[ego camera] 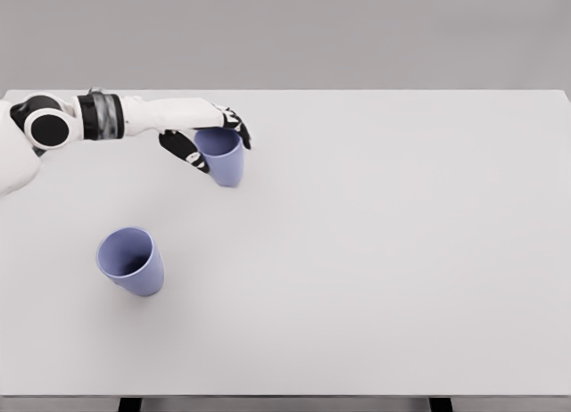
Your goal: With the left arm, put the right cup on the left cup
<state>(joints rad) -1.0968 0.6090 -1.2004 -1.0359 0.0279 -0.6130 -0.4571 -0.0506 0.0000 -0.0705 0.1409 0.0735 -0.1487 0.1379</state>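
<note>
The left hand (217, 137) reaches in from the picture's left across the white table (401, 251), its white-and-black fingers (185, 151) closed round the upper part of the right cup (223, 158), a smooth lavender-blue plastic tumbler standing upright at the far left-centre of the table. The left cup (132, 261), a matching lavender-blue tumbler, sits nearer the robot, well apart from the held one, open mouth up.

The held cup looks light, rigid and thin-walled, likely slick on its tapered sides, so a grip just under the rim, where it is widest, seems safest; squeezing hard should not be needed.

Count: two cups, one table, one arm in view. The right arm does not show.
</note>
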